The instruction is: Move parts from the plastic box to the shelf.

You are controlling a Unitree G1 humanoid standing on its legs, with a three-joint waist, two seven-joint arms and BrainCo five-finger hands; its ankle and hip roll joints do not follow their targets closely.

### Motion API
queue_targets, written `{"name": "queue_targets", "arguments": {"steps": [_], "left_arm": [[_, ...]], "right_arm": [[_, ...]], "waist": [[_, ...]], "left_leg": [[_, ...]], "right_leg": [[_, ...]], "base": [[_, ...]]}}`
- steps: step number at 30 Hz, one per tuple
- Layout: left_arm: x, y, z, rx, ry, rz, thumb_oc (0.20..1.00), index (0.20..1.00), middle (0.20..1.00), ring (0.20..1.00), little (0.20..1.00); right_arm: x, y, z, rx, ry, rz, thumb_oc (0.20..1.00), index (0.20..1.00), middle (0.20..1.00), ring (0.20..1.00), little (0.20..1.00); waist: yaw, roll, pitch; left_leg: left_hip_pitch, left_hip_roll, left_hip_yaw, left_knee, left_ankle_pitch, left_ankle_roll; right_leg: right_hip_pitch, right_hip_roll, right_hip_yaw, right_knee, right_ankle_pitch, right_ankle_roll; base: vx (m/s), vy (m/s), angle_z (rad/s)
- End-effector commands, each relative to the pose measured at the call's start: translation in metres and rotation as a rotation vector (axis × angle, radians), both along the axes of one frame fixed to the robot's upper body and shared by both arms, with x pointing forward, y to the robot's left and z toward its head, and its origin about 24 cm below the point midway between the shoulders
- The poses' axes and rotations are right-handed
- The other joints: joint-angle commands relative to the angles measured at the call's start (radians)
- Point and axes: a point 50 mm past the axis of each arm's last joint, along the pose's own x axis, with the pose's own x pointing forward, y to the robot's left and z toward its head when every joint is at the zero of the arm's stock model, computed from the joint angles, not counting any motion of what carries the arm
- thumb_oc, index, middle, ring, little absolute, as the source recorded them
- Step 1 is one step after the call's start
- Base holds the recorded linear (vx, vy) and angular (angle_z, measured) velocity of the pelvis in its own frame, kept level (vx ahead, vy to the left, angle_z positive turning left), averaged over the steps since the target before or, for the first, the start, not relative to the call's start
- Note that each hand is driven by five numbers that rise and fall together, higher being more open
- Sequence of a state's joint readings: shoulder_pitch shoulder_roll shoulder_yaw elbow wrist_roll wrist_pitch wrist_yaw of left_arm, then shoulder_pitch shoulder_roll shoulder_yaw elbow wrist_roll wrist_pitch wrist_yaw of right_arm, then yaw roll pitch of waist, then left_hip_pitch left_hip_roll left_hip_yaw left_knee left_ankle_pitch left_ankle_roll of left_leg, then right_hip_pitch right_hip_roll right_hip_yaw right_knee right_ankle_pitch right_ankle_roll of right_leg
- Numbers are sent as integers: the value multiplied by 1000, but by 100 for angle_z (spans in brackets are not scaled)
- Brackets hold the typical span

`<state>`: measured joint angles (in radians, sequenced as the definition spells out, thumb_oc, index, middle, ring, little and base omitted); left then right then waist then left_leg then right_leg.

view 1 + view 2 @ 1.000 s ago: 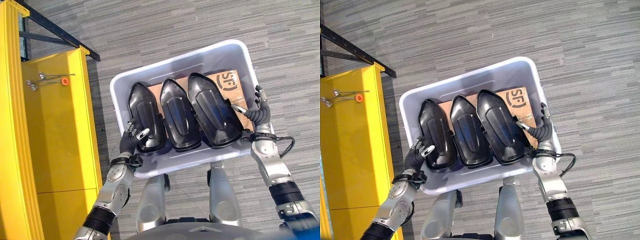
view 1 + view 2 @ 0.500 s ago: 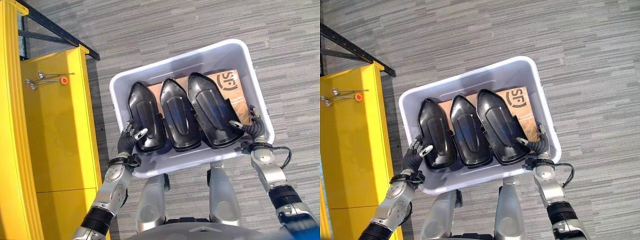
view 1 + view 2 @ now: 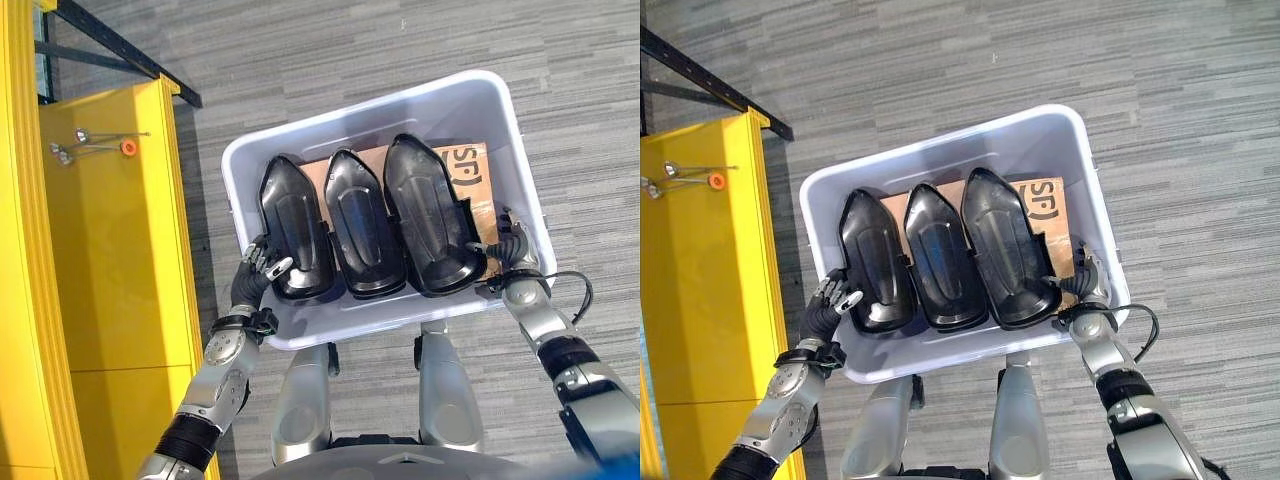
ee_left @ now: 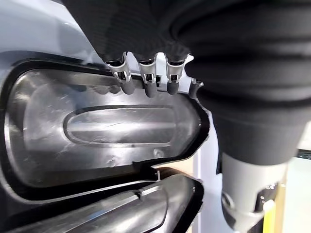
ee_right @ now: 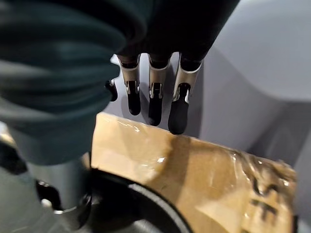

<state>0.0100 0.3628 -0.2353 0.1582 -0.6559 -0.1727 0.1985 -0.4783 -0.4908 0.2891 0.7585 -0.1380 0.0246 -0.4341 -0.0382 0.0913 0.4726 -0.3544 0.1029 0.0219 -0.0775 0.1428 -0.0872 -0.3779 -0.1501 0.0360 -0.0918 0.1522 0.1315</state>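
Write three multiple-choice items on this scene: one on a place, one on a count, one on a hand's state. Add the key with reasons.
1. Where does the yellow shelf stand relative to the plastic box?
A. on the robot's left
B. on the robot's right
C. inside it

2. How many black parts lie in the box?
A. one
B. three
C. five

3. What is the right hand doing?
A. clenched round a part
B. fingers straight over the cardboard
C. gripping the shelf

Key: 1 A, the shelf fills the left side of both eye views. 2 B, three parts lie side by side. 3 B, the right wrist view shows straight fingers holding nothing.
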Motion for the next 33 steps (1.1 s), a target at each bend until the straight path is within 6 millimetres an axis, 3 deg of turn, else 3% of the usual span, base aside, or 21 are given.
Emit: {"name": "queue_targets", "arguments": {"steps": [1,9,10,12,19,25,29,33], "left_arm": [[3,5,23,33,-117,-8,1000,1000,1000,1000,1000],[7,0,26,33,-134,-16,1000,1000,1000,1000,1000],[7,0,26,33,-135,-16,1000,1000,1000,1000,1000],[8,-1,26,37,-131,-13,1000,1000,1000,1000,1000],[14,-5,29,34,-143,-3,1000,1000,1000,1000,1000],[14,-4,30,34,-147,-1,1000,1000,1000,1000,1000],[13,-3,30,32,-143,6,1000,1000,1000,1000,1000],[11,4,28,43,-131,40,1000,1000,1000,1000,1000]], "right_arm": [[5,7,-5,-124,75,23,1000,1000,1000,1000,1000],[15,12,-8,-448,196,89,1000,1000,1000,1000,1000],[15,12,-8,-448,196,89,875,875,875,875,875],[14,20,-17,-615,271,162,200,200,200,200,200],[9,32,-28,-692,302,191,200,200,200,200,200],[10,30,-25,-686,276,173,200,200,200,200,200],[11,30,-19,-655,224,159,200,200,200,200,200],[10,27,10,-561,21,121,200,200,200,200,200]], "waist": [[40,-36,22],[55,-40,47],[55,-40,47],[60,-44,47],[68,-57,47],[67,-66,45],[64,-74,33],[49,-89,7]], "left_leg": [[-15,24,-33,164,-108,-8],[-62,6,-51,218,-129,3],[-62,6,-51,218,-129,3],[-64,2,-54,221,-131,4],[-45,1,-61,214,-131,3],[-20,3,-60,202,-133,2],[-4,7,-56,186,-125,0],[38,19,-46,158,-120,-5]], "right_leg": [[-63,-102,-38,151,-31,33],[-74,-111,-41,171,-32,31],[-74,-111,-42,171,-32,31],[-68,-113,-45,169,-33,32],[-35,-117,-54,151,-30,33],[-14,-121,-56,136,-23,34],[-4,-121,-56,122,-16,36],[24,-116,-52,104,-16,37]], "base": [[-20,-1,13],[-5,16,7],[3,19,11],[7,21,8],[-2,19,3],[0,0,0],[0,0,0],[14,0,-3]]}}
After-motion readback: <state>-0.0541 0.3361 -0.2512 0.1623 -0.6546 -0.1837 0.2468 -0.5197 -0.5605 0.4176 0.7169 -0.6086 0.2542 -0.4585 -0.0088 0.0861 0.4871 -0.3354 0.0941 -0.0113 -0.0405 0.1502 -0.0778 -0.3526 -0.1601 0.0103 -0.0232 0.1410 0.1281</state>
